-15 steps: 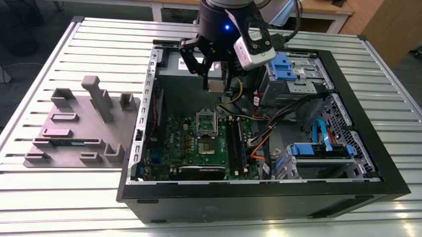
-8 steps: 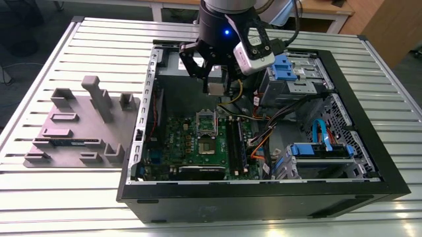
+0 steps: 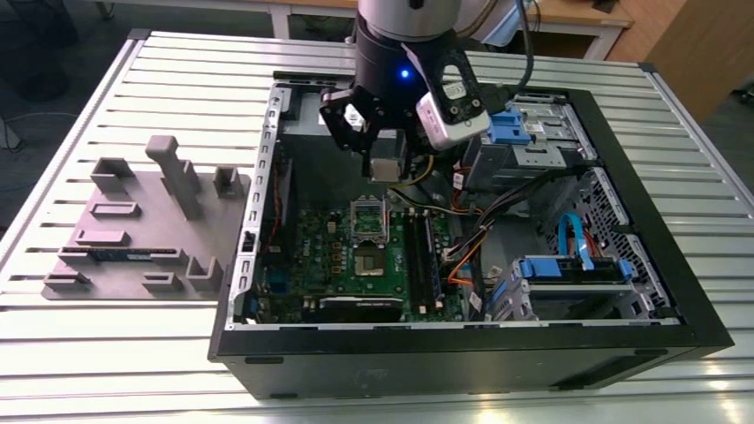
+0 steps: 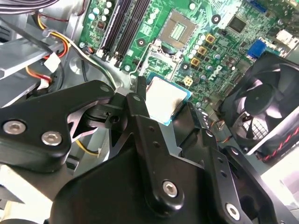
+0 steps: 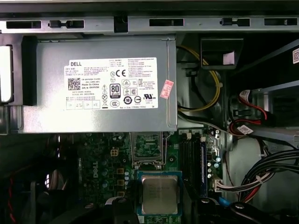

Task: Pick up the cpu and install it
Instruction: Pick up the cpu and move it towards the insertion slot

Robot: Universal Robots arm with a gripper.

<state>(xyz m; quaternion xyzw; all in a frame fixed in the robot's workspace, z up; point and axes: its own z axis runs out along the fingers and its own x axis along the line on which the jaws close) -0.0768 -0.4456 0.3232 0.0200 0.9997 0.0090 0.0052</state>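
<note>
The claw [image 4: 165, 102] clamps the cpu [image 4: 164, 95] by its edges, above the green motherboard [image 4: 219, 51] inside the case [image 3: 471, 362]

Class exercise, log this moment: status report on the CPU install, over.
Gripper shut on the cpu, above the motherboard. Socket open, bare. Cables beside socket, not over it.

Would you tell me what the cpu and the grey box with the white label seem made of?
The cpu: a brushed silvery metal lid, dully reflective, on a thin greenish rim, probably circuit board. The grey box: likely matte sheet metal, flat with folded edges; its label looks like paper.
</note>
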